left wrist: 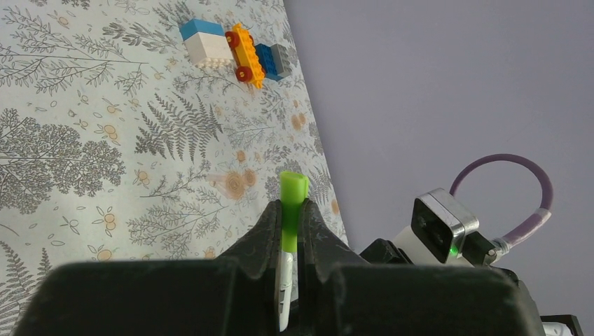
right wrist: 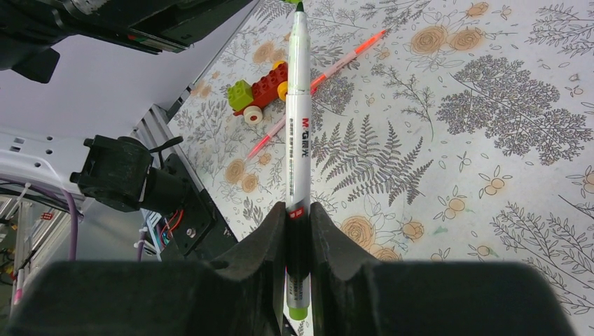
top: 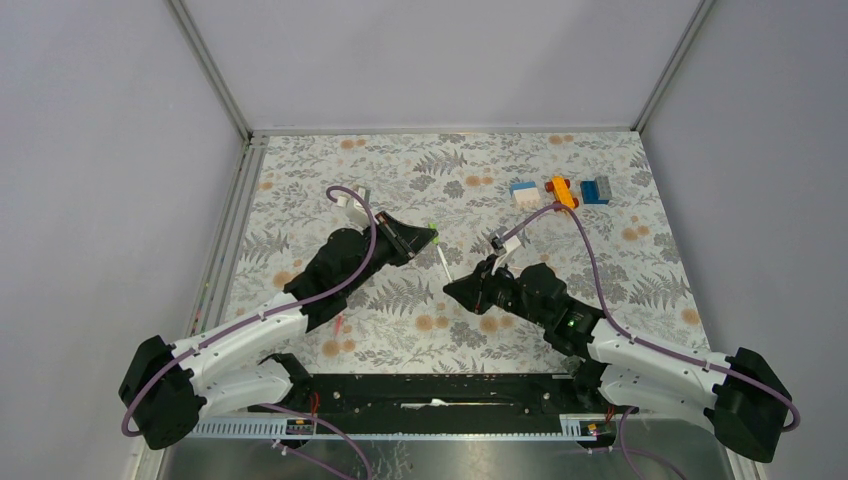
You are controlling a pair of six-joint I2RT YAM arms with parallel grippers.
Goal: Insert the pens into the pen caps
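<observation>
Grips closed both sides: right pincer (right wrist: 299, 212) clamps white pen (right wrist: 299, 119), left pincer (left wrist: 293, 212) pinches green cap (left wrist: 293, 187). Pen axis points 11 o'clock from right pincer straight at cap; tip near cap mouth, contact unclear.

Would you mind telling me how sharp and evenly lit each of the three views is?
Top external: soft, even light, only faint shadows, the white pen tiny. Left wrist: the green cap crisp, the dark left pincer around it lacking detail. Right wrist: lettering on the pen legible, no glare.
</observation>
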